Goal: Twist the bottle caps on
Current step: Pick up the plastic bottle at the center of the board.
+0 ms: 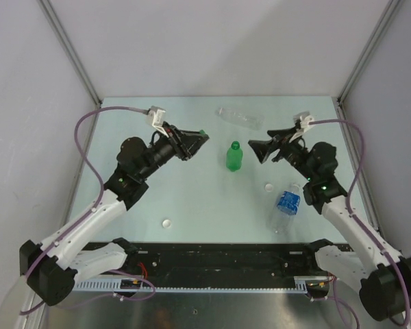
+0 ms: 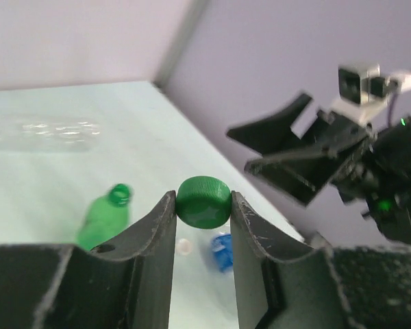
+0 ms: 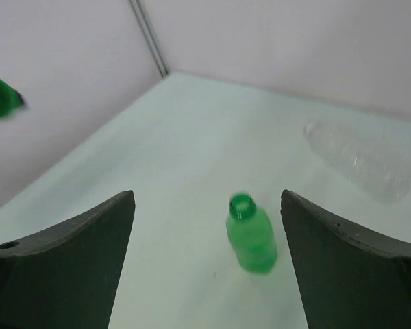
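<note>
My left gripper (image 1: pixel 201 136) is shut on the green cap (image 2: pixel 203 201), held in the air to the left of the green bottle (image 1: pixel 234 156). That bottle stands upright and open mid-table; it also shows in the left wrist view (image 2: pixel 104 214) and the right wrist view (image 3: pixel 251 235). My right gripper (image 1: pixel 255 149) is open and empty, just right of the green bottle. The blue-label bottle (image 1: pixel 286 205) lies at the right. The clear unlabelled bottle (image 1: pixel 238 117) lies at the back. One white cap (image 1: pixel 268 186) lies near the blue-label bottle, another white cap (image 1: pixel 166 223) lies front left.
Grey walls with metal frame posts (image 1: pixel 68 49) close in the table on three sides. A black rail (image 1: pixel 219 257) runs along the near edge between the arm bases. Purple cables (image 1: pixel 89 164) loop from both wrists.
</note>
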Controlling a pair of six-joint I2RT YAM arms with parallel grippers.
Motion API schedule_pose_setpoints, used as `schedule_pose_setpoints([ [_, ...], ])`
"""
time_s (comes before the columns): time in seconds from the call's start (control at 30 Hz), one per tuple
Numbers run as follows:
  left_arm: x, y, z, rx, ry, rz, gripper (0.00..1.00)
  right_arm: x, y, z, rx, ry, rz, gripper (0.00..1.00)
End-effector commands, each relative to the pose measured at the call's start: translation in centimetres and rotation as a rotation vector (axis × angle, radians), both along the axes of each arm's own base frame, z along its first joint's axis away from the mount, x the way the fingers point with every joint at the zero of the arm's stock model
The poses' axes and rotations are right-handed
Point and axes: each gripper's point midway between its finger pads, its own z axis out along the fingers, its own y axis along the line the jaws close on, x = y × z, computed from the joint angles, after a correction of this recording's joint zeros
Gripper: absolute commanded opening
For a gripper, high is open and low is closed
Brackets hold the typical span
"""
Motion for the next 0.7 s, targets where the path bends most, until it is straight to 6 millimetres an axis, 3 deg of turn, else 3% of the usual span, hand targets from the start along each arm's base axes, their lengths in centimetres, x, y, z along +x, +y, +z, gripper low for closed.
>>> schedule_pose_setpoints([
  [0.0, 3.4, 5.3, -2.9, 0.178, 0.062, 0.345, 0.24, 1.9, 1.2, -3.1, 0.041, -0.007, -0.067, 0.92],
  [0.13, 3.5, 6.4, -4.3, 0.203, 0.106, 0.396, 0.24, 3.7, 3.5, -7.9, -0.023, 0.026, -0.128, 0.92],
  [0.27, 3.2, 6.8, -5.0, 0.210, 0.126, 0.413, 0.24, 4.7, 3.2, -11.0, -0.031, 0.023, -0.221, 0.92],
  [0.5, 3.4, 6.8, -6.3, 0.233, 0.146, 0.415, 0.24, 4.3, 4.3, -15.1, -0.106, 0.004, -0.278, 0.92],
  [0.67, 3.3, 6.6, -6.8, 0.248, 0.147, 0.401, 0.24, 5.1, 5.0, -16.8, -0.086, -0.006, -0.312, 0.92],
])
